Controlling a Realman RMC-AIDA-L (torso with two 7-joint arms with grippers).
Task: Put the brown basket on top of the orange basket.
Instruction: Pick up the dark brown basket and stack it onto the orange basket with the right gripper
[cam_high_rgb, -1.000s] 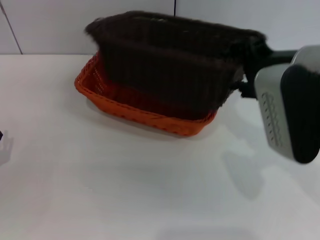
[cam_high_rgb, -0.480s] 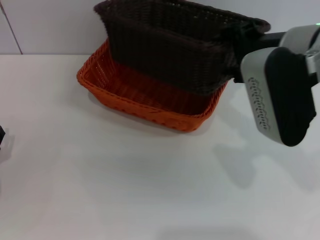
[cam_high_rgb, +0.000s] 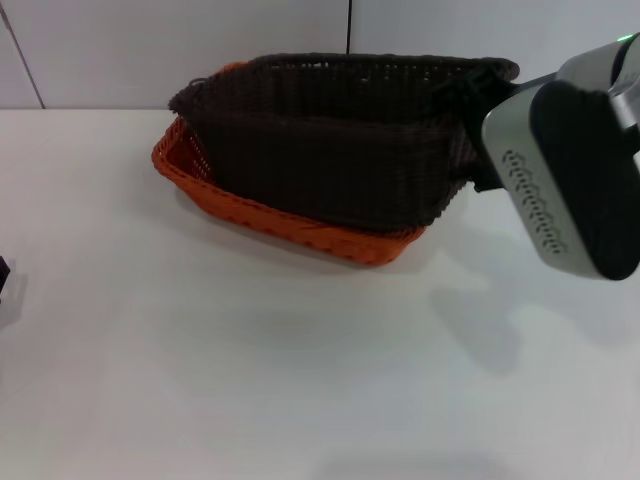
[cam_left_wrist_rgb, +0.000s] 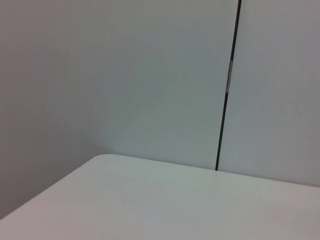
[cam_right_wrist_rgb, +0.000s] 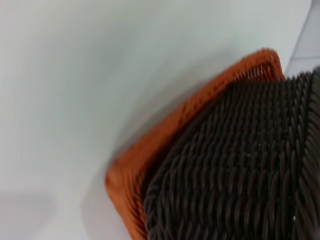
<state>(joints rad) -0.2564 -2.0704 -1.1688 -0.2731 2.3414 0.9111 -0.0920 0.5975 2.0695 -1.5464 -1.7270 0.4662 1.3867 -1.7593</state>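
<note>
Right gripper (cam_high_rgb: 482, 120) sits at the brown basket's (cam_high_rgb: 330, 150) right short end, at the rim corner. Jaws grip the rim.

Brown basket is held up over the orange basket (cam_high_rgb: 300, 226), tilted: right end higher, left end lower. Its long axis runs left-right across the head view, roughly parallel to the orange one's, mouth up.

Orange rim shows along the near side and at the left end; the far side is mostly covered.

Table (cam_high_rgb: 250, 380) is bare white in front and to the left. The wall is close behind the baskets.

Right wrist view adds a close look: brown weave (cam_right_wrist_rgb: 240, 165) in front of the orange wall (cam_right_wrist_rgb: 150, 155) at one corner, white table beyond.

Left wrist view shows only a table edge (cam_left_wrist_rgb: 150, 200) and a wall panel seam (cam_left_wrist_rgb: 227, 85). Left gripper is out of view.
</note>
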